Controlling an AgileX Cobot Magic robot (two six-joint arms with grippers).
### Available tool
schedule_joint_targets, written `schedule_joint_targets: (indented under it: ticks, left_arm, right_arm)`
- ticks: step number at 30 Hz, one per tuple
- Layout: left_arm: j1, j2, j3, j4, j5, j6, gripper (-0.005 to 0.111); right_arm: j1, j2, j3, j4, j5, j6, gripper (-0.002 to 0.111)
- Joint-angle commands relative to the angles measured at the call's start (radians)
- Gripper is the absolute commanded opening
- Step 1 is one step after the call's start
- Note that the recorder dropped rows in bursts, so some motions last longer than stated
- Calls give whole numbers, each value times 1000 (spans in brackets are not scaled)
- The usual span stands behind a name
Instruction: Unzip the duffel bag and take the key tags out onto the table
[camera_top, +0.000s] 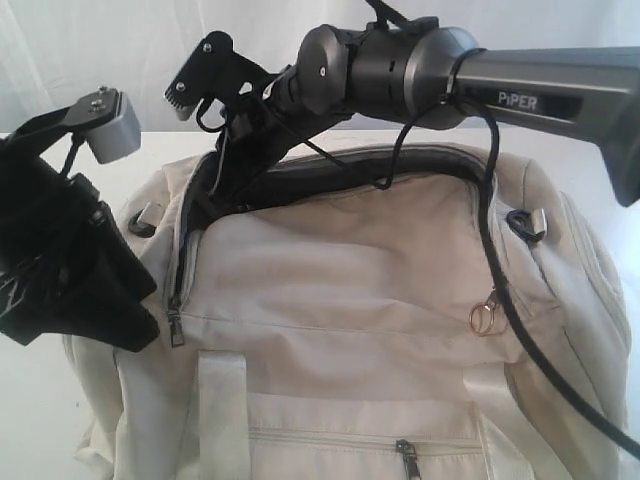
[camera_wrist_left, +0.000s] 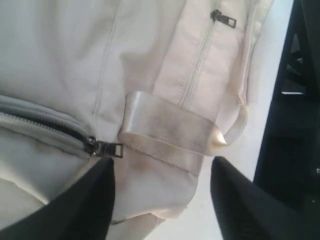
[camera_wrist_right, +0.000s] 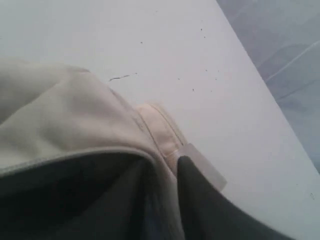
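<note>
Nearest to the exterior camera lies the front pocket of the duffel bag (camera_top: 340, 270), with its small pocket pull (camera_top: 405, 455) closed. The bag stands on the white table (camera_wrist_right: 150, 40) and fills almost the whole view. A little further, the left gripper (camera_wrist_left: 162, 165) hangs over the left end of the bag. Its two black fingers (camera_wrist_left: 90, 205) are spread wide with nothing between them, and the main zipper pull (camera_wrist_left: 105, 149) lies just beside one fingertip, near a webbing handle (camera_wrist_left: 170, 131). Further back the top zipper is open in a long curve, so the dark lining (camera_wrist_right: 65, 195) shows. The right gripper (camera_top: 200, 85) reaches across to this far left corner of the mouth, at the rim. It is only slightly open, but whether it holds cloth, I cannot tell. The key tags are not visible anywhere; I judge they are inside, under the flap. The fabric looks soft and light, so it will fold and follow a pull instead of staying open. It seems better to hold the rim or the flap edge up, and to take the tags by their rings.
</note>
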Motion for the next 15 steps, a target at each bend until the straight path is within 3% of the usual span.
schedule_joint_targets:
  ticks: [1, 5, 9, 12, 15]
  left_arm:
    - [-4, -12, -61, -21, 27, -85, 56]
    - [-4, -12, -116, 6, 82, -131, 38]
    - [-4, -23, -126, 106, 103, -166, 2]
    - [-2, -42, -118, 191, 101, -251, 0]
    - [-2, -77, -78, 210, 83, -265, 0]
  right_arm:
    - [-9, -74, -5, -72, 103, 60, 38]
    - [-9, -133, -5, -218, 272, 177, 40]
    - [-9, -212, -5, -323, 425, 341, 40]
    - [-9, -271, -5, -312, 565, 393, 44]
    - [-9, -285, -5, -240, 672, 420, 63]
